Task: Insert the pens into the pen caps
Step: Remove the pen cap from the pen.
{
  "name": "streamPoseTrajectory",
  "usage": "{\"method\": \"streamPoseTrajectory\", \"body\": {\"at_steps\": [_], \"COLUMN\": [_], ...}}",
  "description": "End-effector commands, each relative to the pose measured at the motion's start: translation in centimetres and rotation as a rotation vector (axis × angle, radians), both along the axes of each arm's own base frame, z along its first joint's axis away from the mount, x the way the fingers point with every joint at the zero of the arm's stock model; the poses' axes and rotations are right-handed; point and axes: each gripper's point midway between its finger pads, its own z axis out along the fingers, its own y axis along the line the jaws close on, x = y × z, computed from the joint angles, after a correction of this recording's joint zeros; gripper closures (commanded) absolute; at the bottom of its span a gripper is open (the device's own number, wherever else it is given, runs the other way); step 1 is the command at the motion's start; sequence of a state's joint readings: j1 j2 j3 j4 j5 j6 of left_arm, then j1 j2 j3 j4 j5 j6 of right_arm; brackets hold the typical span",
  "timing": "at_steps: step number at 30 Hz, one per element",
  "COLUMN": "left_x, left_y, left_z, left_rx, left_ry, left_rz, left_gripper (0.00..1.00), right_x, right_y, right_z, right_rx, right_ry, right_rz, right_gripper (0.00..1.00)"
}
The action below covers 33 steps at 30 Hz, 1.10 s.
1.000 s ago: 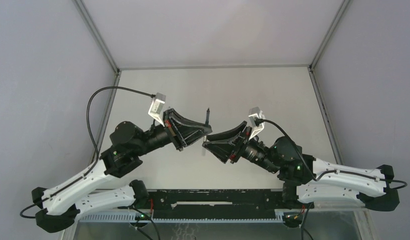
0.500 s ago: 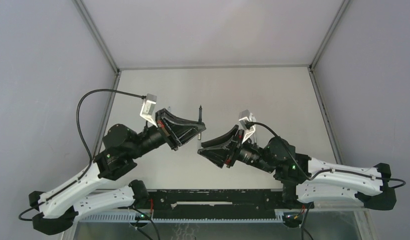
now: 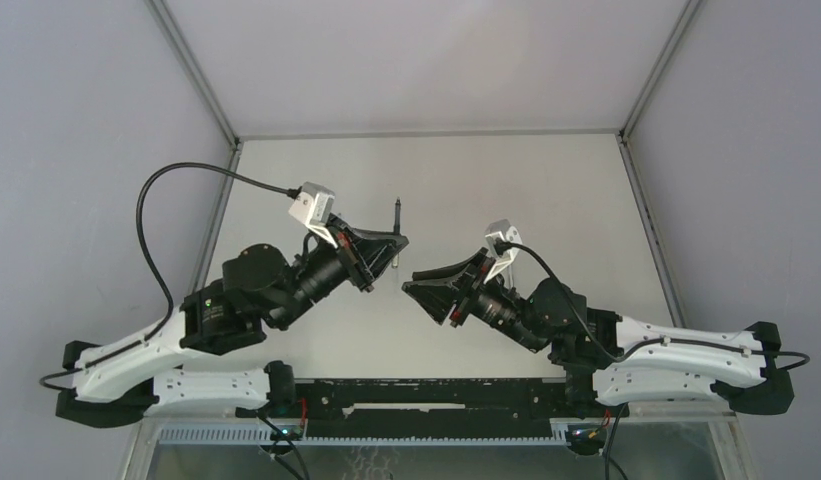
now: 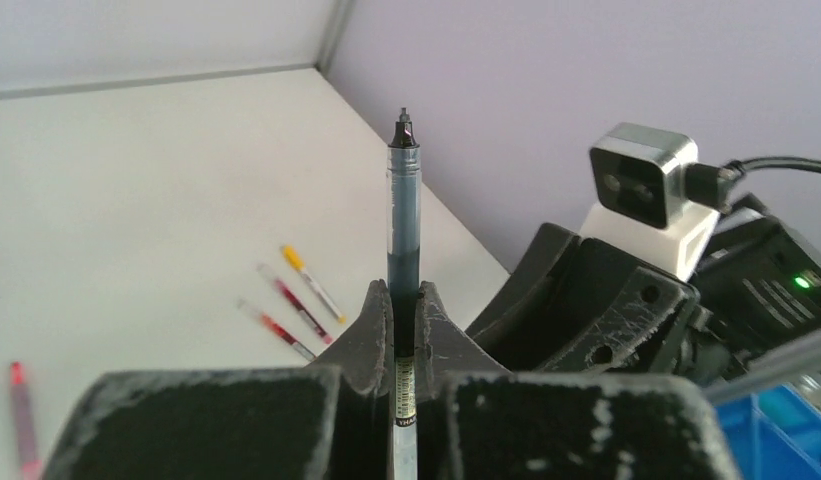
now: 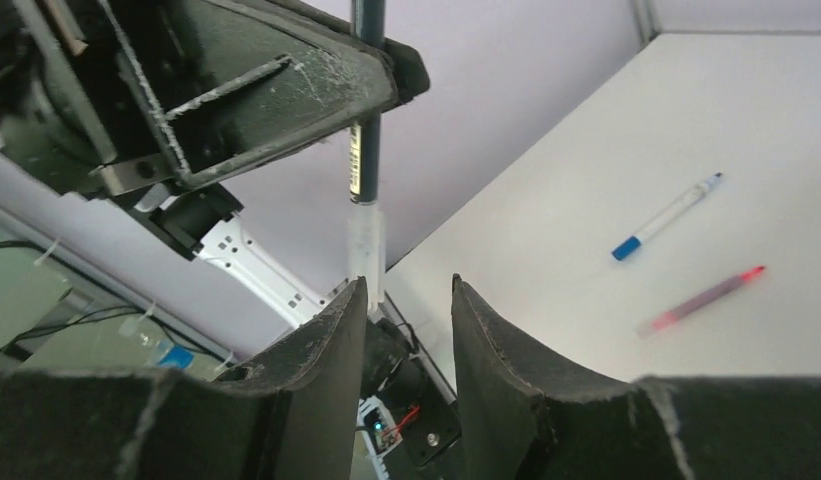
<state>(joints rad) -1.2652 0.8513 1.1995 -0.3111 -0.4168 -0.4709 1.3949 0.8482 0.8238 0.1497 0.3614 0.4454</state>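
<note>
left end effector (image 4: 403, 300) clamped tight on slim clear-barrelled black pen (image 4: 403, 215), nib out | right end effector (image 5: 408, 290): rough matte fingers parted, holding nothing, just beside black pen's tail | smooth white counter (image 3: 506, 180) beneath; blue pen (image 5: 666, 215), pink pen (image 5: 701, 298) lie well apart from it

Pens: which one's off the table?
The black pen, clamped in the left gripper; the other pens lie flat on the table.
</note>
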Motion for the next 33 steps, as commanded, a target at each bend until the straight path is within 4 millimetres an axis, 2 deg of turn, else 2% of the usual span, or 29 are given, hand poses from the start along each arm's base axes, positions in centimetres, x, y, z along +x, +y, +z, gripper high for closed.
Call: {"method": "streamPoseTrajectory", "body": {"at_steps": [1, 8, 15, 21, 33], "left_x": [2.5, 3.5, 3.4, 3.3, 2.9], "left_y": [2.6, 4.2, 4.2, 4.1, 4.6], "left_z": [0.4, -0.1, 0.1, 0.2, 0.4], "left_rx": [0.105, 0.218, 0.239, 0.233, 0.213], "left_ry": [-0.04, -0.051, -0.062, -0.061, -0.059], "left_rz": [0.244, 0.41, 0.449, 0.457, 0.454], "left_gripper": [1.0, 1.0, 1.0, 1.0, 1.0], "right_x": [1.1, 0.5, -0.2, 0.3, 1.9], "right_y": [-0.8, -0.4, 1.1, 2.6, 3.8], "right_z": [1.5, 2.4, 2.7, 2.7, 2.7], "right_rx": [0.025, 0.05, 0.052, 0.026, 0.02], "right_ry": [-0.002, -0.029, -0.053, -0.043, -0.033], "right_rz": [-0.077, -0.035, 0.023, 0.017, -0.012], "right_gripper": [0.56, 0.58, 0.6, 0.59, 0.61]}}
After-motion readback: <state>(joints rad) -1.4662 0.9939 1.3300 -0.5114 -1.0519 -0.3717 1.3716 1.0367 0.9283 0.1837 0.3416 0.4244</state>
